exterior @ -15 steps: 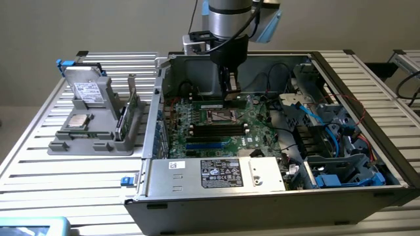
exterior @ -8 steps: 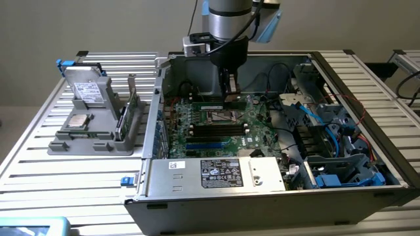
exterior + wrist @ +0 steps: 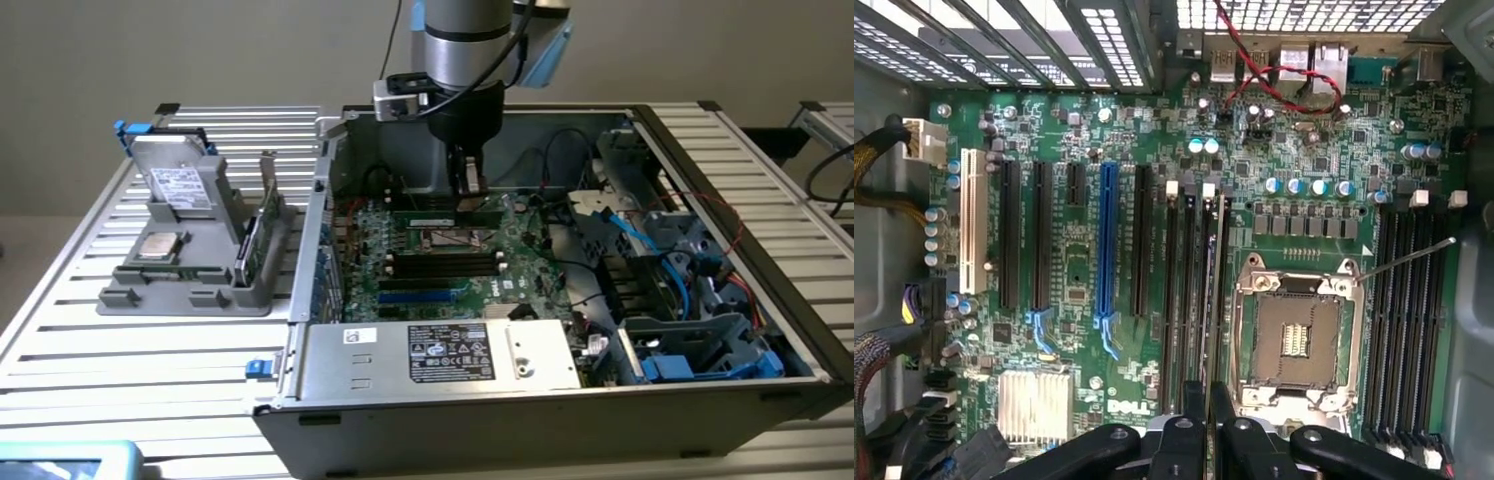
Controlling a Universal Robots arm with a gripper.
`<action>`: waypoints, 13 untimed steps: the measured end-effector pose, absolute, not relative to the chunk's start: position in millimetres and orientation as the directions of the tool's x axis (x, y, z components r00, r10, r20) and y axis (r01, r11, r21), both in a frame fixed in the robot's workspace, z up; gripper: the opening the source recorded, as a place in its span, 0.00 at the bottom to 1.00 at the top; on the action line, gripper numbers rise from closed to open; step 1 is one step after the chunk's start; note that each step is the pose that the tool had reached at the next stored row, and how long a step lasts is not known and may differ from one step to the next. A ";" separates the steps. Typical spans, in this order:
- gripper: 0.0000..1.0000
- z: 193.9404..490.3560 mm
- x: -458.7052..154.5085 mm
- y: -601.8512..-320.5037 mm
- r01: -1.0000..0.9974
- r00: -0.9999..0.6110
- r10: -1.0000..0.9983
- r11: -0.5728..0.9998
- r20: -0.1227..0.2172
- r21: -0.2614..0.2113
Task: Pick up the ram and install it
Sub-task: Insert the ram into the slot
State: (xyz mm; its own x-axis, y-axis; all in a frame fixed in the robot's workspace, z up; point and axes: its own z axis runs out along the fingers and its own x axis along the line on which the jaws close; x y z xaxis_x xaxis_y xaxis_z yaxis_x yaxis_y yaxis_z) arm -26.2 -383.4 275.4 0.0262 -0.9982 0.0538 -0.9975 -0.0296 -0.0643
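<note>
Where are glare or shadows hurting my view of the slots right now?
Exterior view: even room light, no harsh glare, though the motherboard lies shaded inside the case. Wrist view: the vent grille burns out white, the socket frame glints, and the ram between the fingers shows as a thin edge among the black slots.

PC case (image 3: 534,432), mobo (image 3: 1104,130), PSU (image 3: 387,370), grey parts tray (image 3: 187,297).
</note>
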 end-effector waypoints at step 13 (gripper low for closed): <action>0.14 269.9 -26.1 -384.7 -0.996 0.025 -0.997 -0.031 0.069 -0.081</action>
